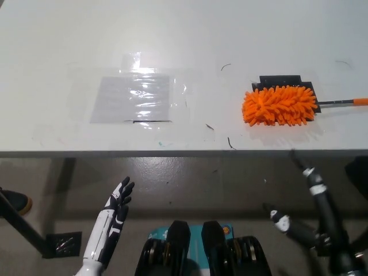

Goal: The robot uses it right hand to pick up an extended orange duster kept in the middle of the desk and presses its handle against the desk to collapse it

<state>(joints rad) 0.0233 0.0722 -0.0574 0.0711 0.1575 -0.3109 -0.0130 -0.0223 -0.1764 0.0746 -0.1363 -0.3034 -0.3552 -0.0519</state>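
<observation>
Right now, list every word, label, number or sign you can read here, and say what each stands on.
None can be read.
Duster: no print visible.
Clear sheet taped to the desk: blank.
Teal object at bottom edge: any marking is hidden or too blurred to read.

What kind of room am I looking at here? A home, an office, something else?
Probably a lab or test workspace rather than a home. A plain white desk stands on a bare grey floor. Clear plastic is taped to the desktop, and an orange duster lies alone as a test prop.
</observation>
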